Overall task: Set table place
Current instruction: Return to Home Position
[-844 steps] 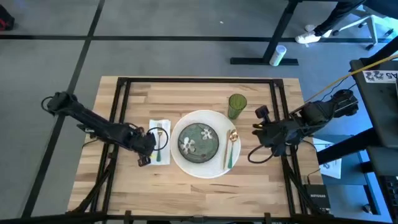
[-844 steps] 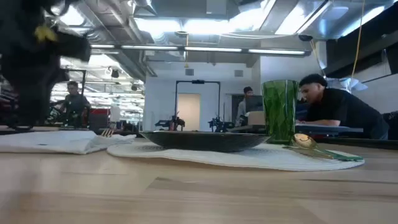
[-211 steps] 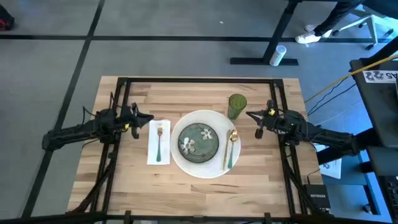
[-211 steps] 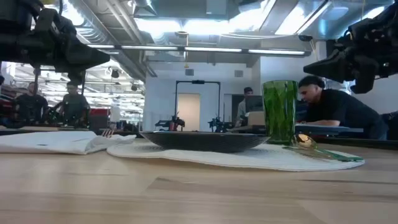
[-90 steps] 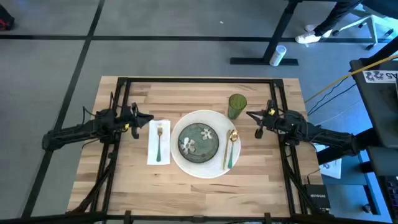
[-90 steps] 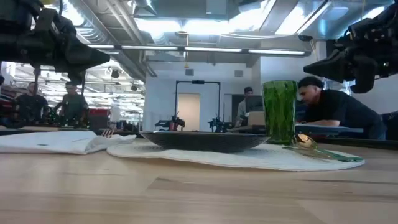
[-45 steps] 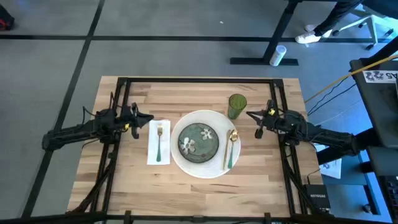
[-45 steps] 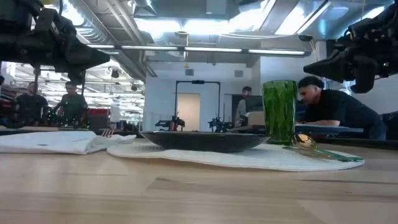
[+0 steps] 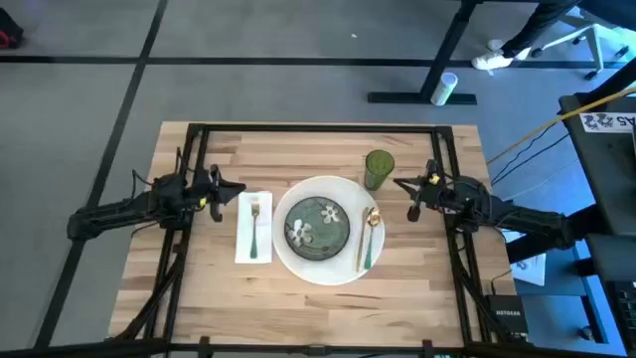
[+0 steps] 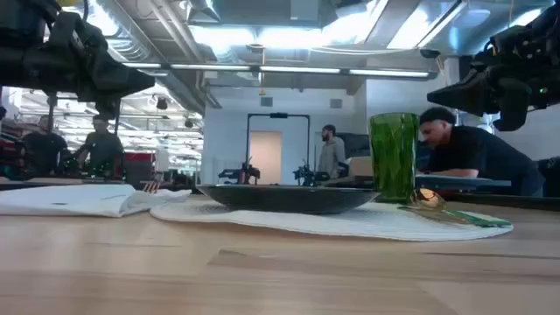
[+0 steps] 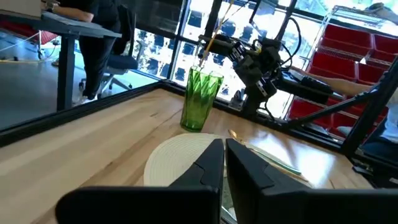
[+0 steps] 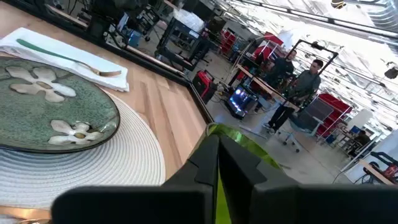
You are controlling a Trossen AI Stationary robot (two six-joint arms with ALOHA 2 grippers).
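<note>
On the table (image 9: 248, 149) lies a round white placemat (image 9: 328, 274) bearing a green flowered plate (image 9: 318, 225) and, to the plate's right, a gold spoon with a green handle (image 9: 369, 239). A green glass (image 9: 379, 169) stands upright at the placemat's far right rim. A green-handled fork (image 9: 254, 227) lies on a white napkin (image 9: 243, 249) left of the placemat. My left gripper (image 9: 237, 188) hovers shut above the table, just left of the napkin's far end. My right gripper (image 9: 399, 183) hovers shut right of the glass. Both touch nothing.
Black metal rails (image 9: 195, 159) run along the table's left, right and far sides under both arms. Bare wood shows along the near edge (image 9: 298, 318) and the far strip (image 9: 298, 149). In the low view, people (image 10: 472, 157) sit and stand in the room behind.
</note>
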